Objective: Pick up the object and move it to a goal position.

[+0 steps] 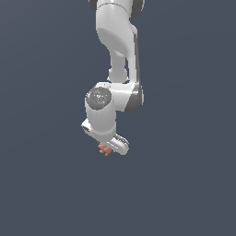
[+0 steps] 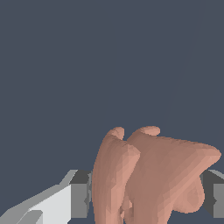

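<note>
The object (image 2: pixel 153 175), a salmon-orange lobed lump, fills the space between my two fingers in the wrist view, touching both pads. One grey pad (image 2: pixel 79 197) presses one side and the other pad (image 2: pixel 213 194) the opposite side. In the exterior view only a small spiky bit of the object (image 1: pixel 105 149) pokes out under the white gripper (image 1: pixel 109 146), which points downward from the arm and hides the rest. The gripper is shut on the object.
A plain dark blue-grey surface (image 1: pixel 184 184) fills the whole background in both views. The white arm (image 1: pixel 117 41) comes down from the top middle of the exterior view.
</note>
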Controlling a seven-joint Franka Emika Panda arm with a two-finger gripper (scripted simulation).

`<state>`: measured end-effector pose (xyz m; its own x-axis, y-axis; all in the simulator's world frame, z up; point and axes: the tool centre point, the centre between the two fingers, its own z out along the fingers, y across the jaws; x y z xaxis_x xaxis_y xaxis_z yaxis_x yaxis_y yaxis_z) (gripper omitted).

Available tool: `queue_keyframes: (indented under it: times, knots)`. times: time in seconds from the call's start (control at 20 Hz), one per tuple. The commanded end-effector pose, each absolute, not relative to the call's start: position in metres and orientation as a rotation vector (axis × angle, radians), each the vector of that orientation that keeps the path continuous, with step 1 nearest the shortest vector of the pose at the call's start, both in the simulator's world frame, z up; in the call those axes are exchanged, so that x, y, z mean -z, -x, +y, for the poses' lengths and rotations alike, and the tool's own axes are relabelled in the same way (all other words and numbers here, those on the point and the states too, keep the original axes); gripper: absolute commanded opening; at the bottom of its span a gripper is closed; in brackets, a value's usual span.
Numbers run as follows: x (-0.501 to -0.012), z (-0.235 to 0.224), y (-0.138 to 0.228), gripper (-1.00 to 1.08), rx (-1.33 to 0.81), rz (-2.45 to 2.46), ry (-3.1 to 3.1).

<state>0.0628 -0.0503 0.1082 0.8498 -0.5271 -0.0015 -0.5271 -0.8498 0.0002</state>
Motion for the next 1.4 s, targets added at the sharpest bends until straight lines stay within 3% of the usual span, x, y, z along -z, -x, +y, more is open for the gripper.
queue_keyframes:
  times: [0.0, 0.95, 1.35]
  knots:
    - [-0.133, -0.064, -0.062, -1.00, -0.001, 0.862, 3.021]
    - [-0.330, -0.168, -0.056, -1.00, -0.001, 0.862, 3.021]
    - [-0.390, -0.201, -0.056, -1.00, 0.000, 0.861, 3.021]
